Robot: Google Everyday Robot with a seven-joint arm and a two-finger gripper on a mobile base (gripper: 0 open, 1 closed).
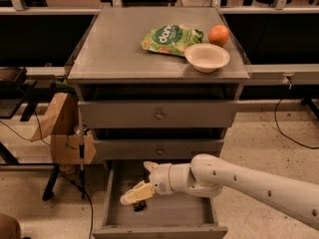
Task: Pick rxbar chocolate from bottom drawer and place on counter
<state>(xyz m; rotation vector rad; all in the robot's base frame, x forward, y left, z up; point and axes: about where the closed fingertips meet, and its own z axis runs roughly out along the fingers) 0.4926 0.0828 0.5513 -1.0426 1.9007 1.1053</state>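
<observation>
bar: small dark bar [140, 205] lying flat on the floor of the bottom drawer [174, 215], directly under the lower fingertip of the gripper [135, 183]; can't tell whether the fingertip is touching it or still short of it
gripper: above the open drawer, left-front part, pointing down and left; fingers spread, one over the bar, the other raised toward the drawer back; nothing held
arm: white arm [249, 183] comes in from the right of the gripper and crosses the drawer's right wall
step: reach and align for the grasp, by my read; bar not gripped, not lifted
next move: my guess is to settle both fingers either side of the bar, close, then lift clear of the drawer front. The bar is thin and flat on the floor, so the fingers need to go right down or they'll skate over it
then: carry up past the middle drawer [158, 150] and top drawer [158, 114], both closed above the gripper, onto the counter [114, 49]
counter: well above the gripper; its left half is bare, the likely drop spot
counter items: up and right of the gripper: green-and-white snack bag [171, 38], pale bowl [207, 57] just beside it, orange [219, 34] behind the bowl
writing: bag has big white letters, looks like "don…", the rest unreadable; nothing legible on the bar
</observation>
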